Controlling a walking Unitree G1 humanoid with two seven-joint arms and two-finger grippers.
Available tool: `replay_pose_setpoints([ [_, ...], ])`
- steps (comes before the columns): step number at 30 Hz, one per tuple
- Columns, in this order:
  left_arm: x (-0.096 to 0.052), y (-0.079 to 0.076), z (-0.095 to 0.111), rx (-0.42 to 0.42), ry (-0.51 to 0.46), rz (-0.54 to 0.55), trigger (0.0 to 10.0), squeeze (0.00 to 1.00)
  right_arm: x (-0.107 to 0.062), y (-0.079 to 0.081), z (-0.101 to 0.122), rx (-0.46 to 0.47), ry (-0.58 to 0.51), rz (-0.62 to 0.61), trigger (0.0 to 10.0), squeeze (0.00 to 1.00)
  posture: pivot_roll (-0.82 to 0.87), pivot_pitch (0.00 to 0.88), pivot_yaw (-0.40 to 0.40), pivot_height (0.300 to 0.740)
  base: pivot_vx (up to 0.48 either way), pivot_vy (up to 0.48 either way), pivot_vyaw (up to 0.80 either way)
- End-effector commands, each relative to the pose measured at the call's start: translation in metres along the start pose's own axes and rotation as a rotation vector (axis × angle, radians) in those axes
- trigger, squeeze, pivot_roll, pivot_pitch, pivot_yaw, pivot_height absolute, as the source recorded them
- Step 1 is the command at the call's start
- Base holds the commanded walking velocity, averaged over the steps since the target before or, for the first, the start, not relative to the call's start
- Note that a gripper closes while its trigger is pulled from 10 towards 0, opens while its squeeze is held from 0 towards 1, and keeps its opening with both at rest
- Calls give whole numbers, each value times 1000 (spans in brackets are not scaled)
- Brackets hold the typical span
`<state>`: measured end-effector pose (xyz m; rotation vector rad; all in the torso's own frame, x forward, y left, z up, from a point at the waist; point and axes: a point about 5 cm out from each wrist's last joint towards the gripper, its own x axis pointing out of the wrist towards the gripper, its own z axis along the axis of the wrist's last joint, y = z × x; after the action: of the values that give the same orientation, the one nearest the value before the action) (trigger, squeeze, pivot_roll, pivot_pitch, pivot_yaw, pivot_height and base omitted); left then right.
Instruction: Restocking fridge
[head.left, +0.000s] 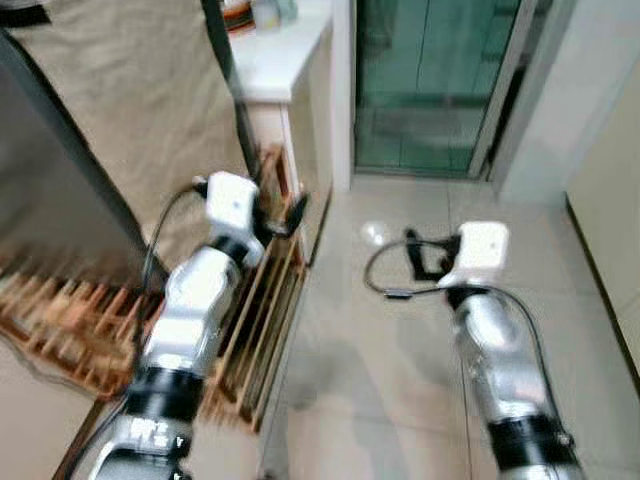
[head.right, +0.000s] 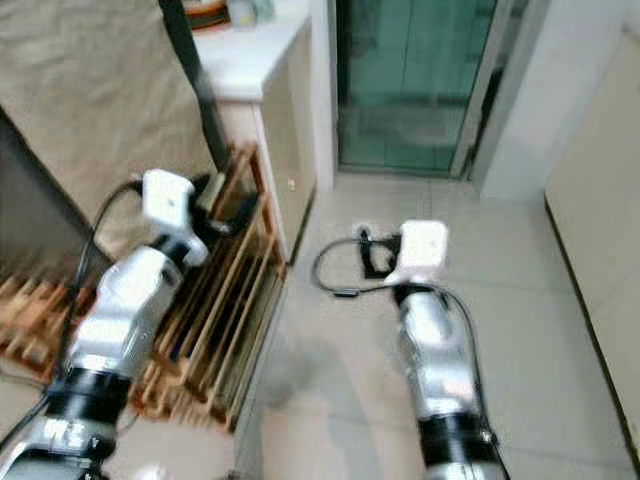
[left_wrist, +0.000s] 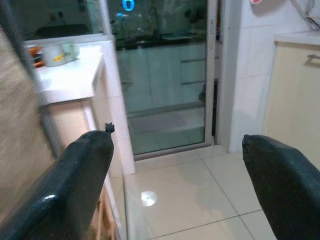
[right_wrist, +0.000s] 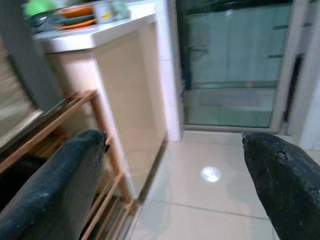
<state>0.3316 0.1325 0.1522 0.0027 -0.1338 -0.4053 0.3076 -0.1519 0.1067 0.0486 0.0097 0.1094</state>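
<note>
Both silver arms reach forward over a tiled floor (head.left: 400, 330). My left gripper (head.left: 282, 216) hangs above a wooden slatted rack (head.left: 262, 315), and its two black fingers (left_wrist: 75, 185) stand wide apart with nothing between them. My right gripper (head.left: 426, 254) is held over the bare floor, its fingers (right_wrist: 280, 175) also spread and empty. Beyond both grippers stands a glass sliding door (head.left: 430, 80).
A white counter (head.left: 285, 55) with an orange bowl (right_wrist: 75, 12) and cups stands ahead on the left, above the rack. A beige cloth (head.left: 130, 120) covers something large at the far left. A cream cabinet (head.left: 610, 210) lines the right side.
</note>
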Motion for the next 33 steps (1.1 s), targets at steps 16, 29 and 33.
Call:
replay_pose_setpoints([
  [16,8,23,-10,40,124,236,10000,0,-2,-7,-4,-12,11,-13,10000,0,-75,0,79,740,0,117,0],
  [29,-1,-4,5,-46,12,-91,10000,0,-2,-7,-4,-17,13,-12,10000,0,-67,0,75,740,0,0,0],
  [33,-11,0,8,-61,1,-113,10000,0,-1,-8,-5,-18,19,-16,10000,0,-60,0,72,740,0,343,0],
])
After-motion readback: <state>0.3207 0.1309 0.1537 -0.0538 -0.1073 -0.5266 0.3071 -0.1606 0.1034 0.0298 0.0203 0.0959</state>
